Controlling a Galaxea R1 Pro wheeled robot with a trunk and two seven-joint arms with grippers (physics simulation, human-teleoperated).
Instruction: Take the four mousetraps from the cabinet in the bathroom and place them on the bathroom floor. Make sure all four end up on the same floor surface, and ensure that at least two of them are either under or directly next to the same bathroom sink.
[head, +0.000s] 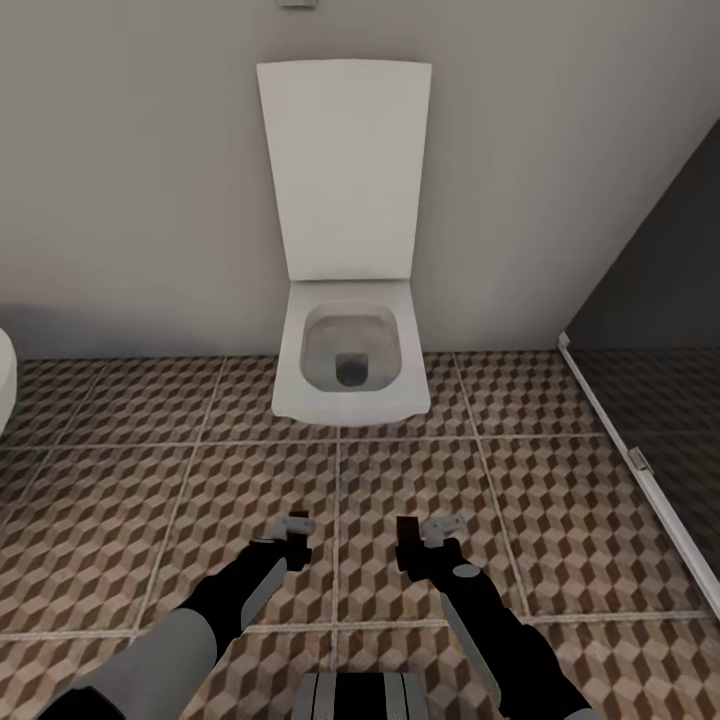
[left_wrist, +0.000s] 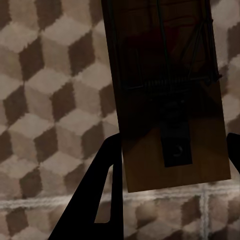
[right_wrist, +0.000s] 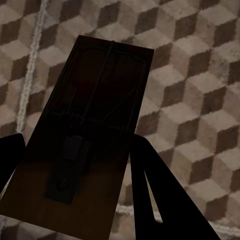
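Left gripper (left_wrist: 170, 150) has its fingers (left_wrist: 100, 200) closed on one mousetrap (left_wrist: 170, 90), right gripper (right_wrist: 75, 165) likewise clamped on a second mousetrap (right_wrist: 95, 125); both hang over the bathroom floor (head: 150, 500) just near of the toilet (head: 345, 350), what looks like the sink's edge just in frame at far left. Traps look like light, stiff wooden boards, not fragile. Best held by the bare board's long edges, clear of the spring and bar, as the wrist views suggest.
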